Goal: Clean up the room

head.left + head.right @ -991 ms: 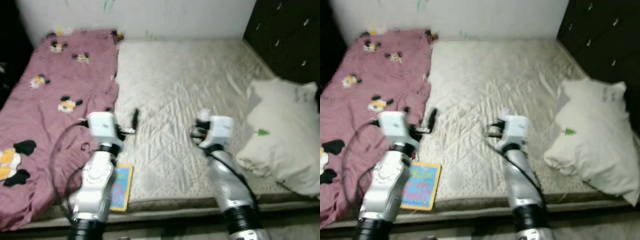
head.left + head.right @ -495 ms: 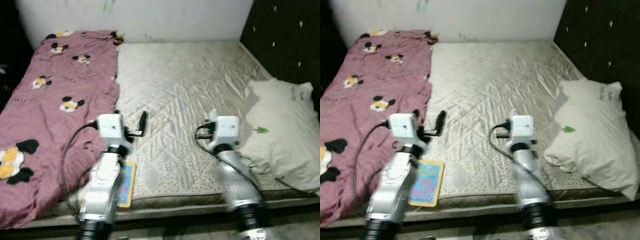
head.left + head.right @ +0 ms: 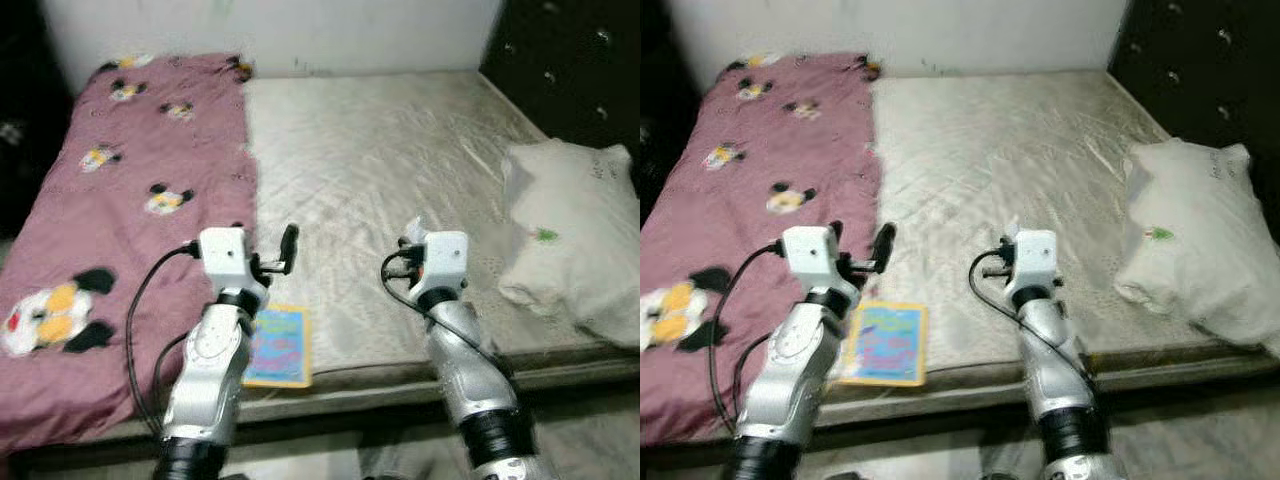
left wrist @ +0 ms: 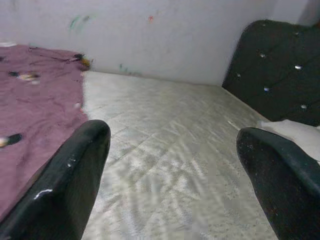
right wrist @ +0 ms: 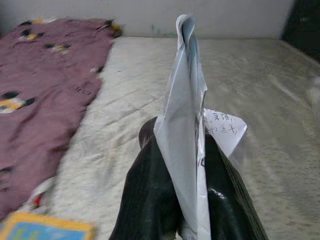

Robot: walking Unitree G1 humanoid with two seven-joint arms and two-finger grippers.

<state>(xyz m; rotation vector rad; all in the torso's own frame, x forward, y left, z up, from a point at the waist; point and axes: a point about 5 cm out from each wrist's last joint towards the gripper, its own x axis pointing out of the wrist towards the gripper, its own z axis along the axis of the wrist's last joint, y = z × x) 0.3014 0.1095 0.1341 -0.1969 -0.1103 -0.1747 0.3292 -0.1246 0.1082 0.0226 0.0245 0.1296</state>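
The right tool (image 5: pixel 185 200) pinches a folded sheet of paper (image 5: pixel 190 125) above the bare mattress (image 3: pixel 380 150); its writing is too small to read. The left tool (image 4: pixel 175 170) hovers wide open, holding nothing. A colourful book (image 3: pixel 280 345) lies at the mattress edge beside the maroon cartoon-print blanket (image 3: pixel 110 220).

**Head pair high, wrist cameras low over the mattress**

Both eye views look forward and down on the mattress (image 3: pixel 370 170), pillow (image 3: pixel 575 240) at frame right. Each wrist view skims close, level along its fingers toward the far wall (image 4: pixel 165 35).
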